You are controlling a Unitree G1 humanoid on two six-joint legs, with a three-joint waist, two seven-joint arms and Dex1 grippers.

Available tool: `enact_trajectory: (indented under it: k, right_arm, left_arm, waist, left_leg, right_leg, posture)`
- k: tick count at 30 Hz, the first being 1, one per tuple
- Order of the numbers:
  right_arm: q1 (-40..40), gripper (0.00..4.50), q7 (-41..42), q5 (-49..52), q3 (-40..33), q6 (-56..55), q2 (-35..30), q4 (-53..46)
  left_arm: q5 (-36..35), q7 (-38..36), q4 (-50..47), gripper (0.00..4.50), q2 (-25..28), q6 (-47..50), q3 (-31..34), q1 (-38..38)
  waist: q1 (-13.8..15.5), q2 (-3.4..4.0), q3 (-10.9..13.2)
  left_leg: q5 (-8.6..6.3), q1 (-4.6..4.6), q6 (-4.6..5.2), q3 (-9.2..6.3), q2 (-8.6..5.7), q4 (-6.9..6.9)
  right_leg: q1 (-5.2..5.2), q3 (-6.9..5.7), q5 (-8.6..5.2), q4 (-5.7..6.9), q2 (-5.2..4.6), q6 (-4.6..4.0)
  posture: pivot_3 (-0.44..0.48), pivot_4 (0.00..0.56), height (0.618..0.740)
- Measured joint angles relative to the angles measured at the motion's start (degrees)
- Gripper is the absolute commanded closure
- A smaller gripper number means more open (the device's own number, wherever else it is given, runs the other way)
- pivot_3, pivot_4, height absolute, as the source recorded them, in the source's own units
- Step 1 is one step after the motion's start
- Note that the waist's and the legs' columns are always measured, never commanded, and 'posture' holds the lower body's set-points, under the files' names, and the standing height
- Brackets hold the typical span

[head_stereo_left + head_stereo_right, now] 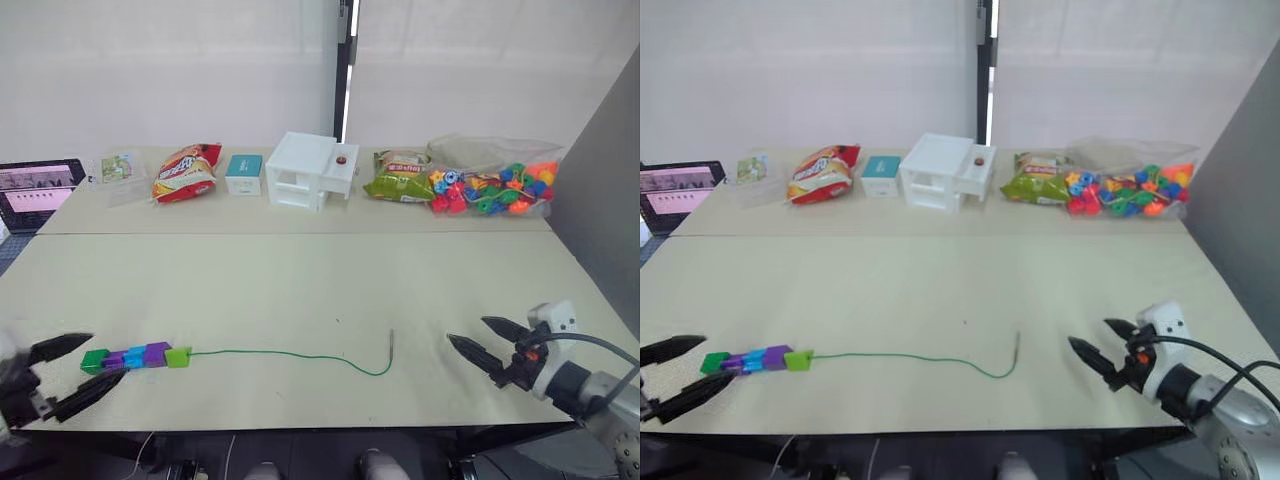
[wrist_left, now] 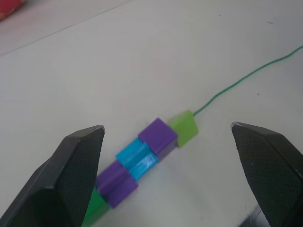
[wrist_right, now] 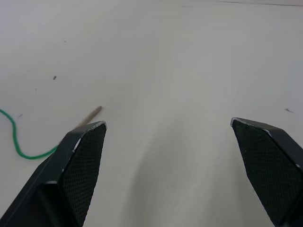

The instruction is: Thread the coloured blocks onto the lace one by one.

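**All five blocks on the lace; threading looks finished**

At the lower left of the head view, the left gripper [image 1: 78,372] is sitting wide open with the row of blocks [image 1: 136,356] at its fingertips, holding nothing. The blocks are lying end to end: dark green, purple, blue, purple, light green, touching one another. The lace [image 1: 290,354] is running out of the light green end toward the right, curving up to its stiff tip [image 1: 391,341] at lower centre. At the lower right, the right gripper [image 1: 487,348] is hovering wide open and empty, near the tip but apart from it.

No loose block is lying on the table [image 1: 300,270], so I judge the task to be at or near its end. Any next move would only be pulling both arms clear without dragging the lace.

Along the far edge, snack bags, a white box [image 1: 310,170] and a bag of beads [image 1: 490,188] are sitting well apart from the work.
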Motion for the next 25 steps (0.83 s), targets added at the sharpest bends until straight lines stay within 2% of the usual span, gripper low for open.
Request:
enact_trajectory:
  k: [4, 9, 16, 25]
  right_arm:
    - [3.9, 0.07, 2.4, -0.5, -0.1, -4.6, 0.0, 4.1]
    - [7.3, 0.07, 4.4, -1.7, 0.0, -8.7, 0.0, 8.4]
    - [9.3, 0.07, 6.1, -2.8, 0.0, -13.5, 0.0, 11.7]
    - [10.3, 0.07, 6.6, -2.8, 0.0, -14.8, -0.8, 12.3]
  left_arm:
    - [-1.0, 1.8, 3.1, 0.00, -2.4, -5.3, -0.2, 4.2]
    - [-1.2, 4.1, 6.8, 0.00, -3.6, -10.7, -2.7, 6.0]
    - [-2.0, 7.3, 8.2, 0.00, -2.8, -13.2, -8.3, 6.0]
    - [-2.4, 10.0, 8.4, 0.00, -1.1, -14.2, -10.5, 6.8]
  waist:
    - [0.2, -0.02, 0.0]
    - [-0.2, -0.03, 0.0]
    - [-0.3, -0.03, 0.0]
    - [-0.3, -0.03, 0.0]
  left_leg:
    - [-0.01, 0.26, 0.00, -0.01, 0.04, -0.08]
    - [-0.01, 0.43, -0.01, 0.02, 0.05, -0.18]
    - [-0.01, 0.47, -0.02, 0.03, 0.06, -0.39]
    - [-0.02, 0.47, -0.02, 0.04, 0.06, -0.46]
  right_leg:
    - [0.36, -0.04, -0.02, -0.31, 0.04, 0.01]
    - [0.54, -0.01, -0.03, -0.39, 0.04, 0.02]
    - [0.83, 0.00, -0.10, -0.49, 0.03, 0.07]
    - [0.83, 0.00, -0.13, -0.50, 0.03, 0.07]
  posture:
    - [0.000, 0.150, 0.740]
    - [0.000, 0.150, 0.740]
    - [0.000, 0.150, 0.740]
    - [0.000, 0.150, 0.740]
